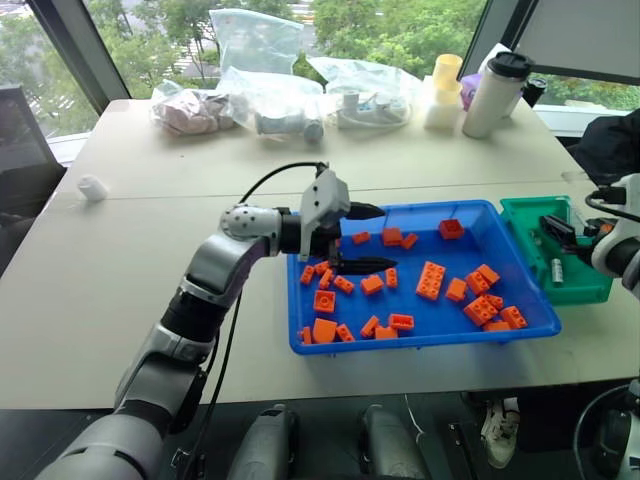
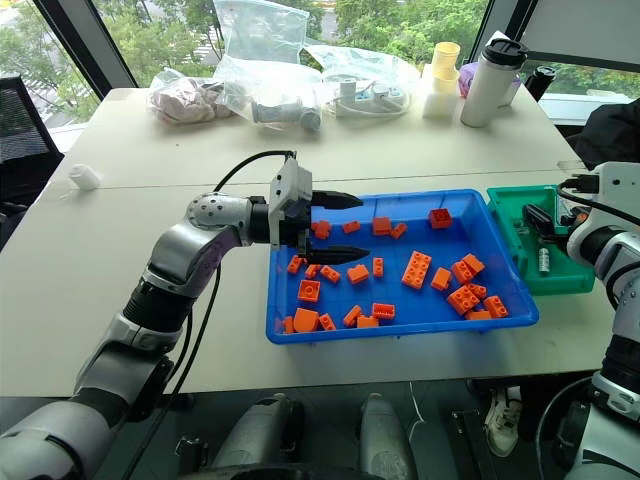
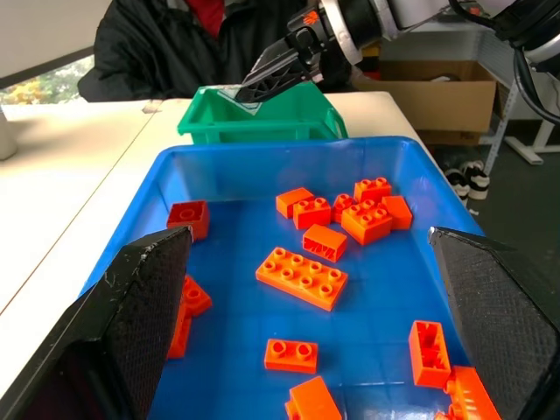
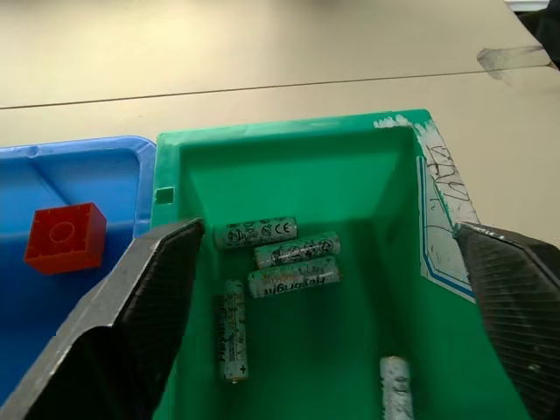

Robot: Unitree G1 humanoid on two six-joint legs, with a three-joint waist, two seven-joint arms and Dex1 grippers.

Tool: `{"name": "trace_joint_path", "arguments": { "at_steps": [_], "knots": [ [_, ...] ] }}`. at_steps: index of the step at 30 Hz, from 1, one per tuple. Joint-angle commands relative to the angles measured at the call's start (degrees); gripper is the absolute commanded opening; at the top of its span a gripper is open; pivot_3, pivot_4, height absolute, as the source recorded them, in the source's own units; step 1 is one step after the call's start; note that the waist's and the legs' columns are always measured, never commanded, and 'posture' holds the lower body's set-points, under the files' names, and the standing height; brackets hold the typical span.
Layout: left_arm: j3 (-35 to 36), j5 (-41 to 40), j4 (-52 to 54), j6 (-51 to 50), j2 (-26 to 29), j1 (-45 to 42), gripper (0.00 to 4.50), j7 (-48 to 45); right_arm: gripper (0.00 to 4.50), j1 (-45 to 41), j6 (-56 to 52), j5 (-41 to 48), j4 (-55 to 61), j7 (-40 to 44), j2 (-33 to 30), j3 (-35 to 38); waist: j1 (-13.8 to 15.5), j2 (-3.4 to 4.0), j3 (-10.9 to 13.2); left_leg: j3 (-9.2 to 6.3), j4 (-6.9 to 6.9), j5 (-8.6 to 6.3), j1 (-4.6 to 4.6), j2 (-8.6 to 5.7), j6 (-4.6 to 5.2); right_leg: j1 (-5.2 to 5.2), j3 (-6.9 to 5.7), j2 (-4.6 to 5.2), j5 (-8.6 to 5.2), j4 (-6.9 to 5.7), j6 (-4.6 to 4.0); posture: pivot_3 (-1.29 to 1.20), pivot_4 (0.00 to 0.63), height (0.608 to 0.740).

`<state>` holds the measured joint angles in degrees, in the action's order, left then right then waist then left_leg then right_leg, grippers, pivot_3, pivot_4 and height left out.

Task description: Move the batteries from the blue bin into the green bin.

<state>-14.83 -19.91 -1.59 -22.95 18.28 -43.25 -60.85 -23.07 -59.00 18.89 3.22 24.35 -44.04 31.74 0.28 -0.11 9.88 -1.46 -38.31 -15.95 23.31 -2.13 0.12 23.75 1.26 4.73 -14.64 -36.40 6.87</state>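
Left eye view: orange bricks (image 1: 431, 279) litter the blue bin (image 1: 520, 262)

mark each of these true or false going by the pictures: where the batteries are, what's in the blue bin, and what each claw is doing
1. Five batteries lie in the green bin. True.
2. The blue bin holds batteries among the bricks. False: only orange bricks can be seen in it.
3. The right claw stands open over the green bin. True.
4. The left claw is shut on a brick. False: it is open above the blue bin, holding nothing.
5. The green bin sits inside the blue bin. False: it stands beside it on the table.
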Motion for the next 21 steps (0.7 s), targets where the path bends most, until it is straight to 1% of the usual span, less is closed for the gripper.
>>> {"name": "trace_joint_path", "arguments": {
  "at_steps": [1, 3, 4, 6, 9, 10, 13, 16, 21],
  "knots": [
    [2.9, -0.7, 3.6, -0.7, 2.6, 0.8, 4.5, 0.6, 4.45, -0.3, 4.5, 2.4, 3.1, 3.6, -2.1, 0.6, 0.0, 0.0, 0.0, 0.0, 0.0, 0.0, 0.0, 0.0, 0.0, 0.0, 0.0, 0.0, 0.0, 0.0, 0.0, 0.0, 0.15, 0.74],
    [5.0, -2.4, 6.5, -3.3, 5.5, 2.2, 4.5, 0.6, 4.45, 1.4, 7.1, 5.1, 6.5, 8.0, -2.1, 0.8, -0.2, 0.0, 0.0, 0.0, 0.01, 0.0, 0.0, 0.02, 0.0, 0.01, 0.0, -0.01, 0.0, 0.0, 0.0, 0.0, 0.15, 0.74],
    [7.5, -3.9, 9.1, -5.8, 7.7, 3.6, 4.5, 1.4, 4.45, 3.7, 8.2, 7.1, 9.7, 11.4, -2.4, 1.1, -0.3, 0.0, 0.0, -0.01, 0.02, 0.0, 0.0, 0.03, 0.0, 0.02, 0.0, -0.03, 0.0, 0.0, 0.0, 0.0, 0.15, 0.74],
    [10.5, -5.8, 12.6, -9.3, 10.5, 5.4, 4.5, 3.0, 4.45, 6.9, 9.4, 9.5, 13.3, 15.2, -3.0, 1.8, -0.6, 0.0, 0.0, -0.04, 0.07, 0.0, 0.01, 0.09, 0.0, 0.05, -0.01, -0.07, 0.0, 0.0, 0.0, 0.0, 0.15, 0.74],
    [15.3, -7.0, 18.9, -14.8, 16.4, 11.3, 4.5, 6.1, 4.45, 13.6, 11.2, 12.2, 15.4, 21.1, -4.8, 5.8, -0.7, -0.01, 0.0, -0.06, 0.05, 0.0, 0.01, 0.07, 0.0, 0.0, -0.02, -0.03, 0.0, 0.02, 0.01, 0.0, 0.15, 0.74],
    [17.0, -7.0, 20.6, -15.9, 17.4, 13.7, 4.5, 7.9, 4.45, 16.3, 12.2, 12.8, 16.0, 23.1, -5.1, 7.2, -0.6, -0.01, 0.0, -0.06, 0.05, -0.01, 0.0, 0.06, 0.01, -0.05, -0.02, -0.01, 0.0, 0.07, 0.01, 0.0, 0.15, 0.74],
    [21.0, -7.0, 24.1, -18.1, 17.5, 18.8, 4.5, 13.9, 4.45, 21.6, 14.5, 14.0, 17.6, 25.1, -4.6, 9.3, -0.3, -0.02, 0.0, -0.08, 0.06, -0.04, -0.09, 0.05, 0.06, -0.21, -0.03, 0.0, -0.01, 0.17, 0.0, 0.0, 0.15, 0.74],
    [23.6, -7.7, 27.4, -19.9, 16.7, 22.3, 4.5, 18.4, 4.45, 24.7, 14.3, 15.6, 18.7, 25.4, -4.3, 10.3, 0.1, -0.03, 0.0, -0.07, 0.04, -0.05, -0.22, 0.05, 0.07, -0.32, -0.02, 0.02, 0.0, 0.15, 0.01, 0.0, 0.15, 0.74],
    [28.6, -9.0, 34.2, -21.7, 15.0, 30.9, 4.5, 25.0, 4.45, 28.0, 14.1, 19.0, 20.8, 23.3, -0.4, 11.6, 0.3, -0.03, 0.0, -0.08, 0.1, -0.06, -0.32, 0.07, 0.06, -0.38, -0.01, 0.03, -0.01, 0.18, 0.0, 0.0, 0.15, 0.74]
  ]
}}
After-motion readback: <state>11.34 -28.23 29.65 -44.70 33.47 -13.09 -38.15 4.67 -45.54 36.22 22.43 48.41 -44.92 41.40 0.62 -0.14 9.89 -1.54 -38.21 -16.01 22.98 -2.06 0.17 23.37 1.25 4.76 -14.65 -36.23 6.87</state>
